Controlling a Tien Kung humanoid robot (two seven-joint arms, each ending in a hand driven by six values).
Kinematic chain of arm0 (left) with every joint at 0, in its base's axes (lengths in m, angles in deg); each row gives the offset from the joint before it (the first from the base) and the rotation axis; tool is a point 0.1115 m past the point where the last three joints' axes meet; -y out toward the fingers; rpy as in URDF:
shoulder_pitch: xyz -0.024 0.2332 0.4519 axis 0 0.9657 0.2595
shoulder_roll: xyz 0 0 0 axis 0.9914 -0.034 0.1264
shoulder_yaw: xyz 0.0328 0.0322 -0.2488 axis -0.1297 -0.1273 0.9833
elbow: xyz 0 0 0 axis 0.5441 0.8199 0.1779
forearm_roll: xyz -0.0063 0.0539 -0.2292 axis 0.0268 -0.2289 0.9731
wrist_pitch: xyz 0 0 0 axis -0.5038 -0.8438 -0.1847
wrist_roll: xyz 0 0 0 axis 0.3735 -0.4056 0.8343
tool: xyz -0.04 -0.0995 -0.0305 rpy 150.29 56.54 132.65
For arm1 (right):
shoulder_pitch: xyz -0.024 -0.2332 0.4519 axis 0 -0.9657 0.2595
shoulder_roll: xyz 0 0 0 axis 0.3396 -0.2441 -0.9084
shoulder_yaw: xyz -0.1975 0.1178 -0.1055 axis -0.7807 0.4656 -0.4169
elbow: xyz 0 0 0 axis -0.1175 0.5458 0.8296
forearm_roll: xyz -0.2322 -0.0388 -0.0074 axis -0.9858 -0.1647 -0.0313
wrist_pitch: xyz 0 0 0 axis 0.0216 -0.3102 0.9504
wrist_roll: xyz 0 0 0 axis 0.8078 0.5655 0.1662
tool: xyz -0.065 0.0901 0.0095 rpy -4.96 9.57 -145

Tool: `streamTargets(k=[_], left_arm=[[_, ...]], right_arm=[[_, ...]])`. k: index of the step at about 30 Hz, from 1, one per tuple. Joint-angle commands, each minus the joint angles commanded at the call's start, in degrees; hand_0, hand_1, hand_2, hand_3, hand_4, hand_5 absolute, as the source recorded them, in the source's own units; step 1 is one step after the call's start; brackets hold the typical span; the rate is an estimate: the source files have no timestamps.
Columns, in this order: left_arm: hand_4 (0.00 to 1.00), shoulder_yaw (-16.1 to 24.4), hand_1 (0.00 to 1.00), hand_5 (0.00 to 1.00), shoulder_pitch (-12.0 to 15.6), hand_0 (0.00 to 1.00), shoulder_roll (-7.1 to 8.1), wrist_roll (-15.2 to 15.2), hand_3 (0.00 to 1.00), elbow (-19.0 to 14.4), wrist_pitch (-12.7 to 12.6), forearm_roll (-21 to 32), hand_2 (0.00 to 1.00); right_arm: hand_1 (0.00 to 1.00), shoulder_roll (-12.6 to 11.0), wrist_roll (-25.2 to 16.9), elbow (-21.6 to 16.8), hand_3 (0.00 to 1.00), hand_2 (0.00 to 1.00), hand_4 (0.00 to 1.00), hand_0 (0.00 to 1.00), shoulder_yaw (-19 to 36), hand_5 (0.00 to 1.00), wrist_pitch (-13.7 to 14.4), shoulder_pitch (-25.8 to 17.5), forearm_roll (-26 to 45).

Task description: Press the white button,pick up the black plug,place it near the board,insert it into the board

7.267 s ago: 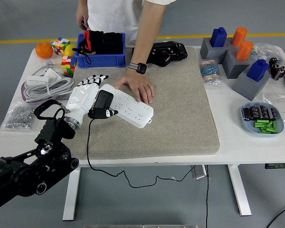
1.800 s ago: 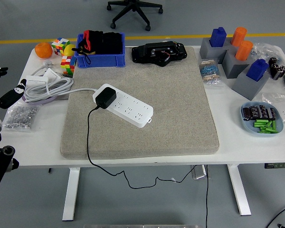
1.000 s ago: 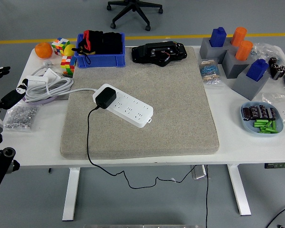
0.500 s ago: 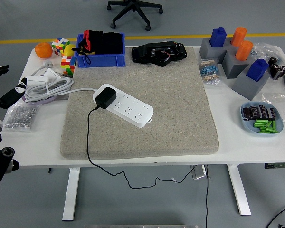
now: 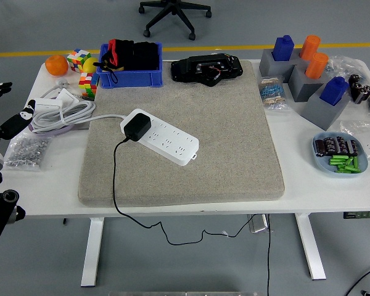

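Observation:
A white power strip point(image 5: 166, 140) lies diagonally on the grey mat point(image 5: 222, 123). The black plug point(image 5: 136, 127) sits in the strip's upper-left end, and its black cable point(image 5: 115, 185) runs down over the mat's front edge and off the table. My left hand point(image 5: 1, 117) is at the far left edge of the picture, well away from the strip, with white fingers spread and nothing in them. The right arm is out of view.
A blue bin point(image 5: 131, 64) of black and red items and a black device point(image 5: 206, 68) stand at the back. Coiled white cable point(image 5: 58, 111), puzzle cubes point(image 5: 80, 60) and an orange point(image 5: 57, 65) sit at the left. Grey blocks with blue and orange pegs point(image 5: 308, 74) and a blue dish point(image 5: 340, 154) are at the right.
Since the earliest frame my left hand has let go of the plug and drawn back to the left edge; the person's hand has left the strip. Over the last second only tiny hand shifts.

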State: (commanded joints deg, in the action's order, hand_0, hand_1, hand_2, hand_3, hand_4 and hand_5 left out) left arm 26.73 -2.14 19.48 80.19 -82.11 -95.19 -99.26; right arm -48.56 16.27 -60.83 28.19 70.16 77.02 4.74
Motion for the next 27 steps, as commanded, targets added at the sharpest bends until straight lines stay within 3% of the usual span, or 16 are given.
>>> streamTargets(k=[27], left_arm=[[0.760, -1.16, 0.826, 0.246, -0.09, 0.878, 0.37, 0.16, 0.724, -0.33, 0.13, 0.15, 0.741]], right_arm=[[0.655, -0.17, 0.02, -0.10, 0.631, 0.656, 0.760, 0.823, -0.66, 0.499, -0.06, 0.32, 0.04]])
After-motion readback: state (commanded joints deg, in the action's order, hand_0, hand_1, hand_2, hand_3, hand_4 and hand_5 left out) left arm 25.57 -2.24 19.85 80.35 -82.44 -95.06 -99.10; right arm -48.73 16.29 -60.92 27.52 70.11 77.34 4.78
